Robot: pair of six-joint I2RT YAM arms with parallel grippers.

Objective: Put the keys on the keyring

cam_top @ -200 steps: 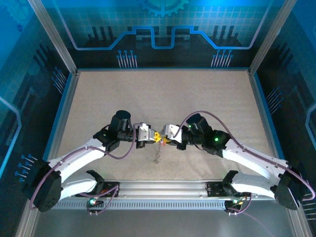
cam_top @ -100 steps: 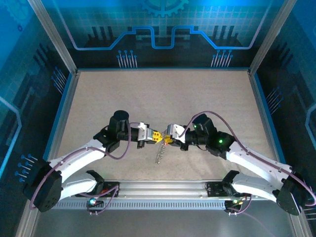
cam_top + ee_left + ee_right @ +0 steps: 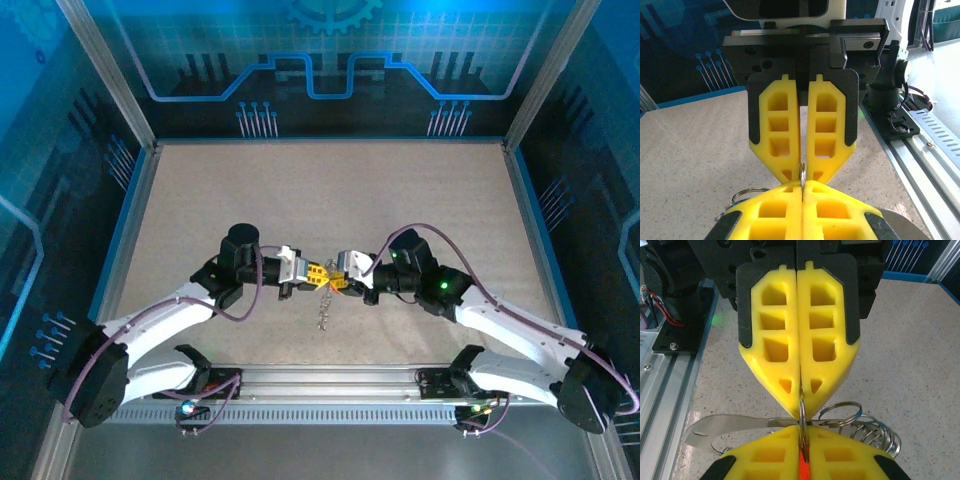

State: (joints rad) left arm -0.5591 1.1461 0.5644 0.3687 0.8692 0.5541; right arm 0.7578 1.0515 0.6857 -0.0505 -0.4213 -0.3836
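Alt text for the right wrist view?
The left end effector above and the right end effector below meet tip to tip on the keyring. A red key sits in the lower one's grip.

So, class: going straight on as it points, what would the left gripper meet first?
Likely the right gripper, shut on a red key, facing it tip to tip; only the ring lies between.

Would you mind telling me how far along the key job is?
Done: both pieces are gripped and held together. In hand: the left tool pinches the keyring, the right tool a red key, tip to tip. Left: threading; no key visibly hangs on it.
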